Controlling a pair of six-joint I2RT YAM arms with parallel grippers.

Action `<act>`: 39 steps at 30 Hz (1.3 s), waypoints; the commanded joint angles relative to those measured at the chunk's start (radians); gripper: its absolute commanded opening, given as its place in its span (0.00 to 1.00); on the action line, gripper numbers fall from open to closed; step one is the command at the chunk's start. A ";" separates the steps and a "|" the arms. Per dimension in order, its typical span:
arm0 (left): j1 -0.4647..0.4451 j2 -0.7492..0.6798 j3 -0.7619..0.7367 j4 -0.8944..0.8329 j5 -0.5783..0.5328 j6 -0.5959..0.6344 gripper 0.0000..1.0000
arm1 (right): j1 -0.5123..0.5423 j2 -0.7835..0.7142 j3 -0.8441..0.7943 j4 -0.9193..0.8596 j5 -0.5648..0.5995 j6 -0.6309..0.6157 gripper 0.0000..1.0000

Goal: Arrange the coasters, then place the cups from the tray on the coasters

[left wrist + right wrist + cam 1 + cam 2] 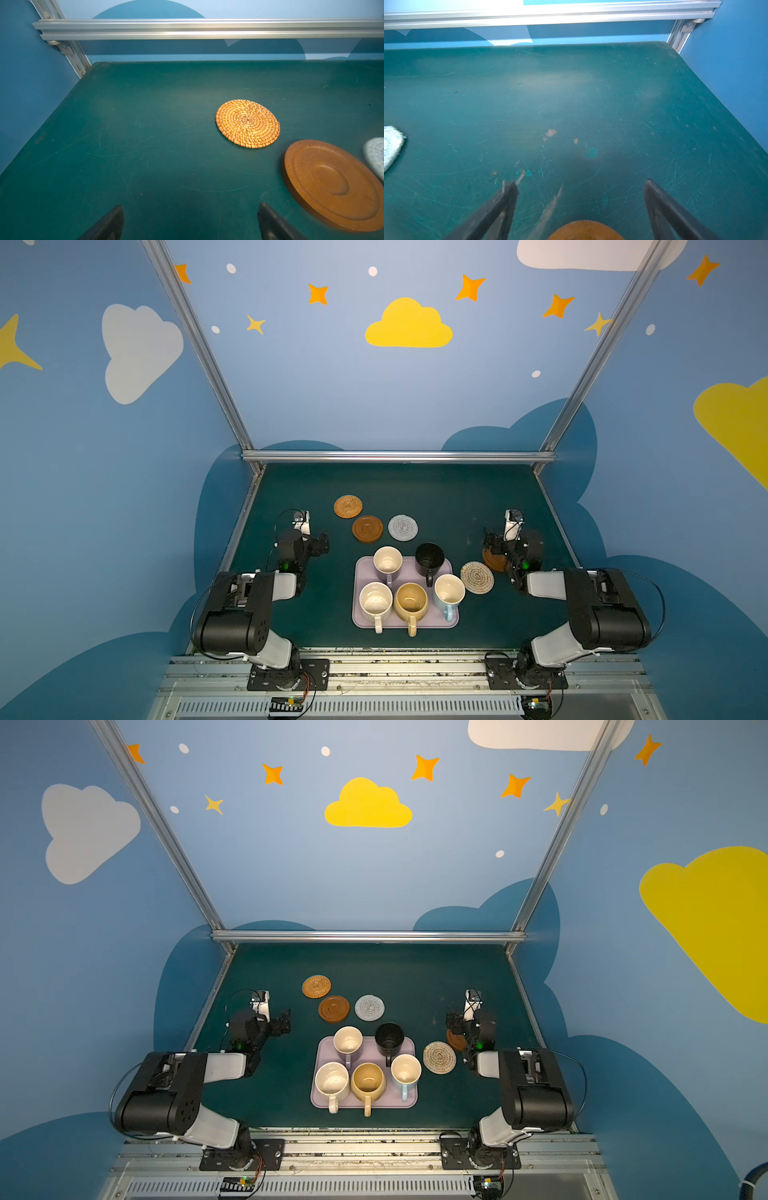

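Open and empty: left pincer, and right pincer over a brown wooden coaster. The thin disc may slip; crowded cups on the tray could topple.

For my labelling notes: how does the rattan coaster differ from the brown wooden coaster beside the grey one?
The rattan coaster is woven in a light tan spiral; the brown wooden coaster is smooth and darker, with a raised rim and turned rings. The rattan coaster lies farther back; the brown wooden coaster lies nearer the tray. Both are round, lie flat on the green table and are bare on top.
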 commanded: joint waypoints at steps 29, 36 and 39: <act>0.003 -0.258 0.114 -0.377 -0.085 -0.095 1.00 | 0.009 -0.261 0.109 -0.402 0.000 0.049 0.95; 0.003 -0.304 0.180 -0.462 -0.048 -0.217 1.00 | 0.010 -0.396 0.183 -0.566 -0.046 0.168 0.95; 0.001 -0.304 0.245 -0.532 0.035 -0.278 1.00 | 0.009 -0.413 0.257 -0.666 -0.102 0.211 0.95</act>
